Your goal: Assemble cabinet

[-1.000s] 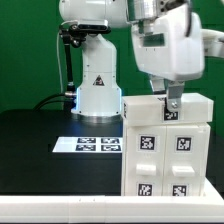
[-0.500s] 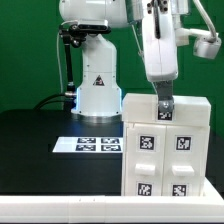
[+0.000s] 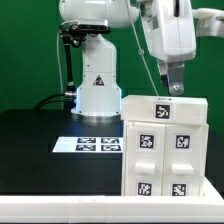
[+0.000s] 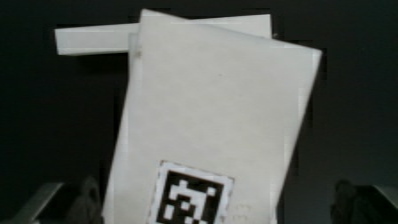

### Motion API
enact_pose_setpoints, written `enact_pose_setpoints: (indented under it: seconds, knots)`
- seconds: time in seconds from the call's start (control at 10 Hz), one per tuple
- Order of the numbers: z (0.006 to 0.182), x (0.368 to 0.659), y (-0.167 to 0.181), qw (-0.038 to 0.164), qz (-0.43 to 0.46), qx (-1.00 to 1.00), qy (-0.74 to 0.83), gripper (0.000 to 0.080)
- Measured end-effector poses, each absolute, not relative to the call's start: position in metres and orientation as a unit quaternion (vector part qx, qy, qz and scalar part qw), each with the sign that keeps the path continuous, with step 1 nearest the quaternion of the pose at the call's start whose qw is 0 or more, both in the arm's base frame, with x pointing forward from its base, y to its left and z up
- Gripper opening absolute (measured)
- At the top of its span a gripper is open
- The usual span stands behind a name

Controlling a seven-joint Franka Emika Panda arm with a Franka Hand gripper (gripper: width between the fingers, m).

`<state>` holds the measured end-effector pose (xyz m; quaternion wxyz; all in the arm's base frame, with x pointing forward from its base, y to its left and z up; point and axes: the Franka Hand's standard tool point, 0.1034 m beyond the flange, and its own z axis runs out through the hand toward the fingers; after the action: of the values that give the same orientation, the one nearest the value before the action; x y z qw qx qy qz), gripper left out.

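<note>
The cabinet (image 3: 166,145) is a tall white box standing upright at the exterior view's right. Its front carries small flat tags in a two-by-two grid. My gripper (image 3: 173,87) hangs just above the cabinet's top edge, clear of it. In the wrist view the cabinet's white top face (image 4: 214,110) with one black tag (image 4: 191,192) runs up the middle of the picture. My gripper (image 4: 217,200) is open and empty, with its dark fingertips (image 4: 80,198) standing wide apart on either side of that face.
The marker board (image 3: 88,145) lies flat on the black table (image 3: 35,150), to the exterior view's left of the cabinet. The arm's white base (image 3: 97,92) stands behind it. The table's front edge runs close below the cabinet.
My gripper was down at the cabinet's top front edge. It has risen and now hangs above the top. The cabinet has not moved.
</note>
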<state>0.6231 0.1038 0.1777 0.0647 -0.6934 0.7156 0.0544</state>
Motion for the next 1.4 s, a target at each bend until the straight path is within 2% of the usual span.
enact_pose_setpoints:
  seconds: [0.3,0.4,0.6,0.7,1.1,1.4]
  knots:
    - [0.177,0.623,0.105,0.068,0.049,-0.753,0.653,0.0648]
    - [0.180,0.621,0.109,0.064,0.044,-0.817,0.572,0.0648]
    - [0.182,0.622,0.116,0.077,0.033,-0.905,0.418,0.0648]
    - [0.180,0.616,0.119,0.065,0.043,-0.927,0.367,0.0648]
    - [0.179,0.618,0.117,0.071,0.031,-0.969,0.235,0.0648]
    - [0.184,0.614,0.124,0.051,0.014,-0.998,-0.028,0.0648]
